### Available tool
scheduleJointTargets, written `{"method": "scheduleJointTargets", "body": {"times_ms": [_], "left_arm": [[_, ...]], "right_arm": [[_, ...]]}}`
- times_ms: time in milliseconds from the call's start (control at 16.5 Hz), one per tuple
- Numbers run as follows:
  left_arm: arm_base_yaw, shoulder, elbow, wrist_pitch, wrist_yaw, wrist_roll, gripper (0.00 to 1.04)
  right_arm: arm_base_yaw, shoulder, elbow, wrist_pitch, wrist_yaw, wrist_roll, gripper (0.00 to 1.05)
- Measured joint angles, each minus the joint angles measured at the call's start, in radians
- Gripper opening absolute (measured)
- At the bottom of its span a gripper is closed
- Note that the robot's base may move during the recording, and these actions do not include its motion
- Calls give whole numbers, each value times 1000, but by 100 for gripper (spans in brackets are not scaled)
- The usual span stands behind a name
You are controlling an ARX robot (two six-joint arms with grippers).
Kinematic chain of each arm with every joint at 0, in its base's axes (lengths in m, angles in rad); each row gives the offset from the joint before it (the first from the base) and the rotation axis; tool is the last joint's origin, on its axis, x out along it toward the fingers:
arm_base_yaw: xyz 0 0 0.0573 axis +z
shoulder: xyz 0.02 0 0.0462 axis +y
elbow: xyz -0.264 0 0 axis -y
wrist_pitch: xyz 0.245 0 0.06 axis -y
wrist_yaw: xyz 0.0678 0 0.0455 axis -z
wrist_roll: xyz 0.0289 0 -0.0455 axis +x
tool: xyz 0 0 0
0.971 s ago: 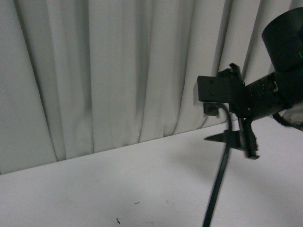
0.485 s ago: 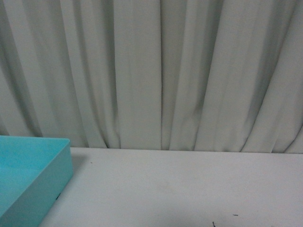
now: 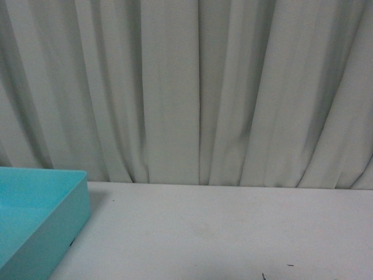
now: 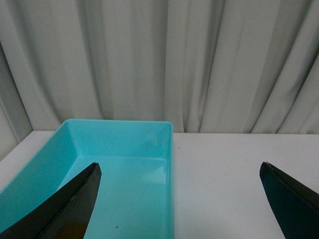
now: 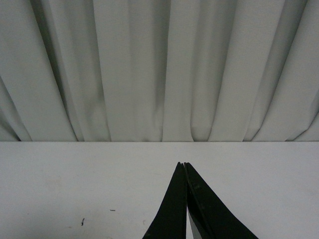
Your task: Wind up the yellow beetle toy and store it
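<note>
The yellow beetle toy is out of view in every frame. A turquoise open bin (image 3: 35, 233) sits at the left of the white table; its inside looks empty where the left wrist view shows its wall (image 4: 119, 139). My left gripper (image 4: 180, 172) stands wide open above the bin's near corner and the bare table beside it, nothing between its black fingers (image 4: 75, 199). My right gripper (image 5: 183, 164) is shut, its two dark fingers pressed together over the white table, holding nothing. Neither arm shows in the front view.
A pleated pale curtain (image 3: 198, 87) hangs along the table's far edge. The white tabletop (image 3: 233, 233) stretches right of the bin, with a few small dark specks (image 3: 262, 276) near the front.
The front view swung left: one second ago it showed the right arm and its cable, now it shows the turquoise bin and no arm. Nothing differs from half a second ago.
</note>
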Motion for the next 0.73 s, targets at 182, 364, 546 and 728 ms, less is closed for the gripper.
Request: {"method": "scheduleJointTargets", "body": {"times_ms": [182,364,546,728], "left_arm": [[0,0,0,0,0,0,98],[0,0,0,0,0,0,98],[0,0,0,0,0,0,98],[0,0,0,0,0,0,98]], "right_arm": [[0,-25,-15,14,0,0,2],[0,-41,-34,-12,0,0,2],[0,-132,-34,-82,0,1,2],[0,-202,-34,-155,0,1,2]]}}
